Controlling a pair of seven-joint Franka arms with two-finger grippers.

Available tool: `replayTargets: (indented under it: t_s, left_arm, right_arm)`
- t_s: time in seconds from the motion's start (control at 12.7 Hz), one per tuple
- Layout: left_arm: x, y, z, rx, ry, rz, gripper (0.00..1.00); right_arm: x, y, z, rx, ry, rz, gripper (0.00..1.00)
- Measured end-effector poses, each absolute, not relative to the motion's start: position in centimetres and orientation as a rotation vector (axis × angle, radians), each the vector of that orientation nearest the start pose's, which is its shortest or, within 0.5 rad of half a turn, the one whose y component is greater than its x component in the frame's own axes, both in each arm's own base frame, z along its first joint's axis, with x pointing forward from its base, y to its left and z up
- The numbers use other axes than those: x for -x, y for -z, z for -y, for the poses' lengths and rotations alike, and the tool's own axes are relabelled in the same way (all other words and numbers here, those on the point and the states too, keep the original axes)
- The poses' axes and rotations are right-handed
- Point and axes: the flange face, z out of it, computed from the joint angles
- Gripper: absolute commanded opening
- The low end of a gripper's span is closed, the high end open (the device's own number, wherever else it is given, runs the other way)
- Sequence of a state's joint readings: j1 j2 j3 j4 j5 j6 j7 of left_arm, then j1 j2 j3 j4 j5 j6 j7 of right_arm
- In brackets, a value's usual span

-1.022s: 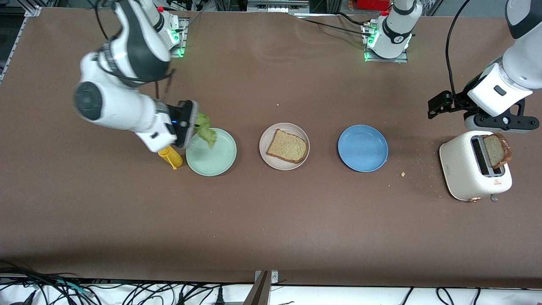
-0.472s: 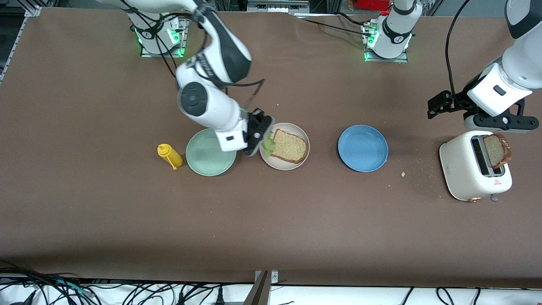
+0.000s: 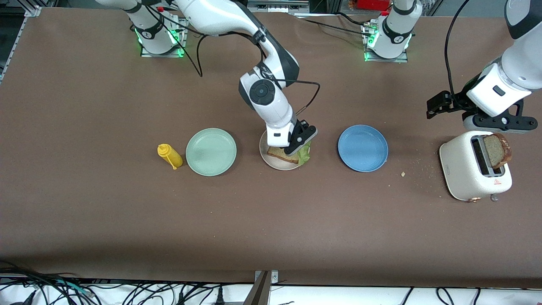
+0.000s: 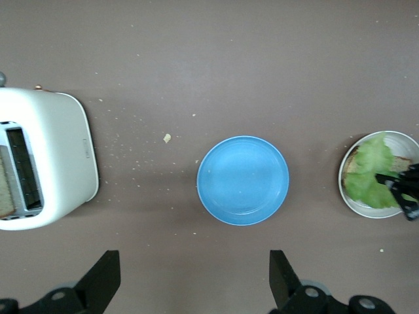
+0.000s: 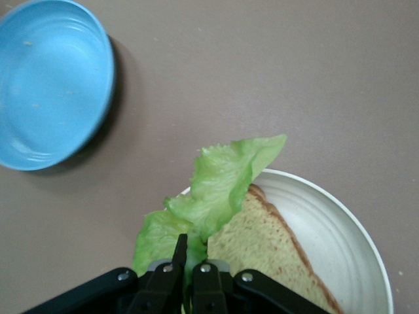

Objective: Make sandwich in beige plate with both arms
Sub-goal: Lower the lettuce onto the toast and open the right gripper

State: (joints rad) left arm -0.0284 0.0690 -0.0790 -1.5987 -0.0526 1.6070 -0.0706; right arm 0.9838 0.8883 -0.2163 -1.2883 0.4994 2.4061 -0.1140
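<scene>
My right gripper (image 3: 301, 146) over the beige plate (image 3: 271, 162), jaws pinching lettuce (image 5: 216, 190) above the bread (image 3: 281, 154), my left gripper (image 4: 190, 278) spread wide, waiting over the table near the toaster (image 3: 463, 169)

You have three plates on the table: mint-green plate (image 3: 211, 151), beige plate (image 3: 275, 163), blue plate (image 3: 362, 148). Two bread slices: one on the beige plate (image 3: 280, 155), one in the toaster (image 3: 496, 150). One lettuce leaf (image 3: 304, 154). One toaster (image 3: 470, 173). One yellow bottle (image 3: 170, 156) beside the mint-green plate.
</scene>
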Motion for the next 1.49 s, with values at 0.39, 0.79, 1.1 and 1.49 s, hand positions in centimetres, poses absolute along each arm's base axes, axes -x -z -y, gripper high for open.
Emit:
replayTargets:
  t_s: [0.39, 0.79, 1.1, 1.49]
  left_arm:
    - [-57.4, -57.1, 6.1, 3.198, -0.129, 0.0, 1.0]
    - [-57.2, -57.0, 6.1, 3.196, -0.147, 0.01, 1.0]
    - [-57.2, -57.0, 5.9, 3.196, -0.148, 0.016, 1.0]
    - [-57.5, -57.3, 5.7, 3.198, -0.132, 0.023, 1.0]
  right_arm:
    - [-53.4, -23.9, -56.0, 2.703, 0.267, 0.923, 0.0]
    - [-54.7, -23.3, -54.7, 2.698, 0.275, 0.983, 0.99]
    - [-54.7, -20.8, -54.2, 2.709, 0.247, 1.028, 1.0]
    - [-55.8, -19.1, -51.5, 2.716, 0.228, 1.163, 1.0]
